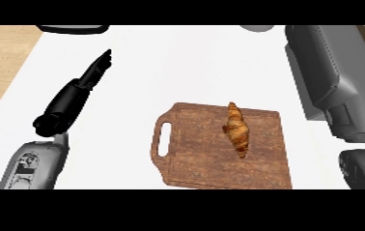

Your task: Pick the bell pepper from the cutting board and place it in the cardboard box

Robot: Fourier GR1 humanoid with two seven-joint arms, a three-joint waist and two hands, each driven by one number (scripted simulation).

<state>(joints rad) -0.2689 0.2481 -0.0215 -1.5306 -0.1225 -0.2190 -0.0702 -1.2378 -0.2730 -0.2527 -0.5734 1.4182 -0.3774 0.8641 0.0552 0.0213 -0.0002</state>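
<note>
**No pepper on the board, looks like a croissant instead**

Not seeing any bell pepper here. Sitting on the cutting board (206, 162), lower middle of the frame, right of the handle cutout: a long brown pastry (236, 128), croissant-shaped, lying roughly top to bottom. The thing to grab is the bell pepper, not that.

Left hand (85, 87) up in the upper left over the white counter (178, 61), stretched out straight and flat, holding nothing, well apart from the board. Big grey bulk (328, 80) down the right edge, probably the other forearm up close. Black shape in the lower right corner, likely the right hand (354, 169). Can't tell how it's set, too cropped.

No cardboard box anywhere in view either, so worth finding it before lifting anything.

Tips if the croissant were the pick, just my read:
- Come in from above and close across the short width at the fat middle, not the thin tips.
- Line up with the long axis first.
- Lift straight up clear of the board before swinging away.
- Probably use the right side, being nearer.

Brands, labels, writing: none readable anywhere.
</note>
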